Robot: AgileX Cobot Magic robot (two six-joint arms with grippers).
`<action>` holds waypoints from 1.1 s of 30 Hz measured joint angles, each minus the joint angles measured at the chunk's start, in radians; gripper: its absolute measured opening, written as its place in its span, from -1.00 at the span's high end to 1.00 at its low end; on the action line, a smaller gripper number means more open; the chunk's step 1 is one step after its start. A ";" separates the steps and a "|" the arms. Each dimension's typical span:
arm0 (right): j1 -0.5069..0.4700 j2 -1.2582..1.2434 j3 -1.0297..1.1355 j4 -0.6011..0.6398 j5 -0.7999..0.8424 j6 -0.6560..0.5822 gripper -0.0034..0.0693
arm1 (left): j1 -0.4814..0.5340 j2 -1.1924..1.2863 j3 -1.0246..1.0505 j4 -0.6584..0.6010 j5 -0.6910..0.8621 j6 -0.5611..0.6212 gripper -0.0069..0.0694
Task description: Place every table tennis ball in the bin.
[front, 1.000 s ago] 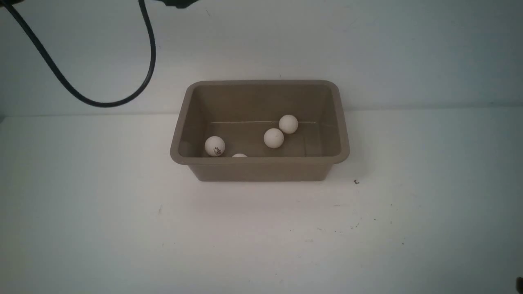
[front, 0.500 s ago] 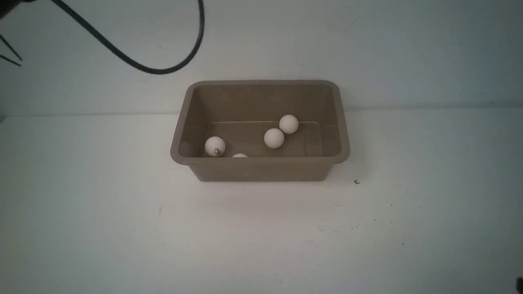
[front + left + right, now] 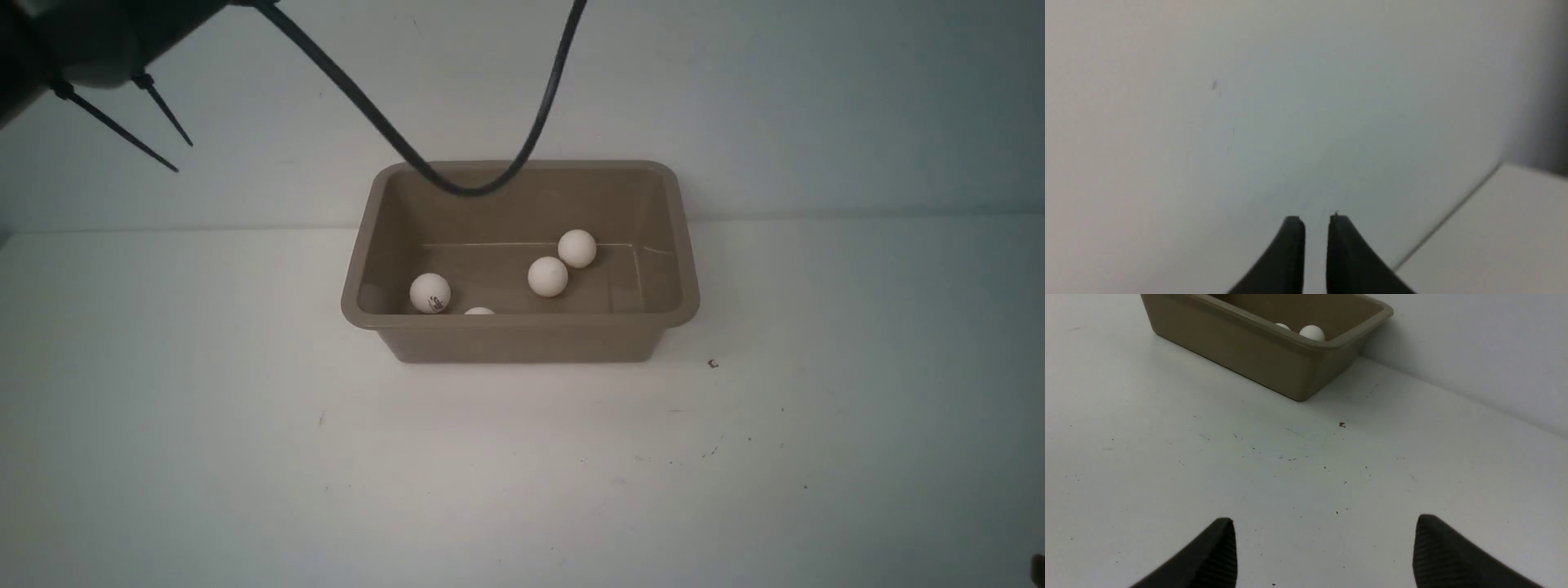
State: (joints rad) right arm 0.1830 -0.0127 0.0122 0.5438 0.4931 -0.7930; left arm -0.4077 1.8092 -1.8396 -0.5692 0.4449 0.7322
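The taupe-brown bin [image 3: 522, 321] stands at the back middle of the white table, against the wall. Several white table tennis balls lie on its floor: one with a dark logo [image 3: 429, 292] at the left, two touching [image 3: 547, 276] [image 3: 576, 248] right of centre, and one [image 3: 479, 311] mostly hidden by the near rim. My left gripper [image 3: 1315, 222] is shut with nothing in it and faces the bare wall. My right gripper [image 3: 1325, 535] stands open low over the table, short of the bin [image 3: 1241, 351], where two balls [image 3: 1312, 332] [image 3: 1282, 326] peek over the rim.
The left arm's dark body [image 3: 82, 41] fills the top left corner of the front view. Its black cable [image 3: 465, 188] hangs in a loop in front of the bin's back rim. The white wall rises right behind the bin. Small dark specks [image 3: 713, 363] dot the table.
The left arm's body has come into the top left of the front view, and its cable loop has swung right and down across the bin's back rim. The balls have stayed put.
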 joint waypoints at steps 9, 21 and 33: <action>0.000 0.000 0.000 0.001 0.000 0.000 -0.54 | 0.150 -0.214 0.195 0.699 0.498 -0.706 0.64; 0.000 0.000 0.000 0.001 0.000 0.000 -0.54 | 0.284 -1.018 0.873 0.663 0.319 -0.660 0.64; 0.000 0.000 0.000 0.002 0.000 0.000 -0.54 | 0.470 -1.553 1.670 0.569 0.037 -0.656 0.64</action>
State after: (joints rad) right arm 0.1830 -0.0127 0.0126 0.5458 0.4931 -0.7930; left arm 0.0626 0.2560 -0.1696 0.0000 0.4817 0.0760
